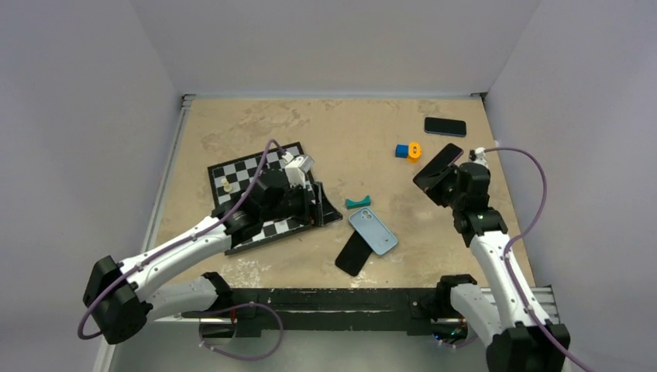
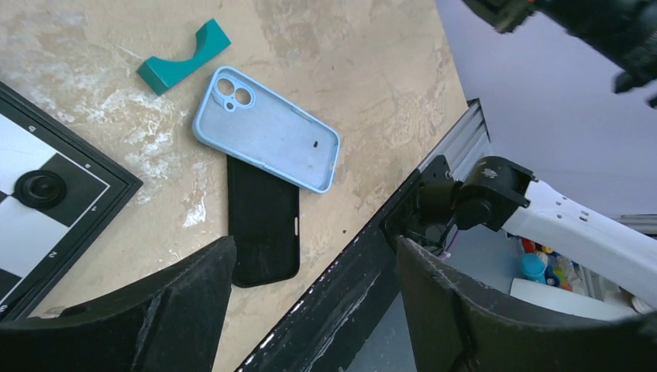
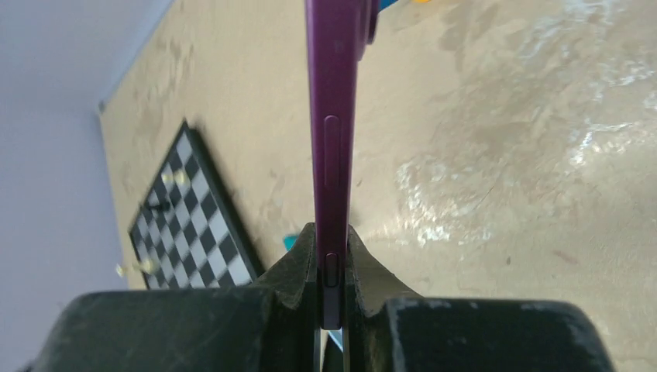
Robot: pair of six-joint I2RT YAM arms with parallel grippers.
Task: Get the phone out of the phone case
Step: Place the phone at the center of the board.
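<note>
My right gripper (image 1: 452, 183) (image 3: 331, 249) is shut on the phone (image 1: 436, 170), a dark slab with a purple side and buttons (image 3: 333, 116), and holds it edge-up above the table at the right. A light-blue case (image 1: 373, 231) (image 2: 271, 136) with round camera holes and a raised rim lies empty on the table near the front. Its lower end overlaps a black matte case (image 1: 354, 253) (image 2: 263, 225). My left gripper (image 1: 316, 204) (image 2: 314, 249) is open and empty, left of both cases.
A chessboard (image 1: 248, 174) (image 2: 46, 225) with a few pieces lies under my left arm. A teal curved piece (image 1: 358, 202) (image 2: 182, 58) sits just behind the cases. A black-faced glossy phone (image 1: 445, 125) and blue (image 1: 401, 151) and orange (image 1: 415, 150) blocks lie at the back right.
</note>
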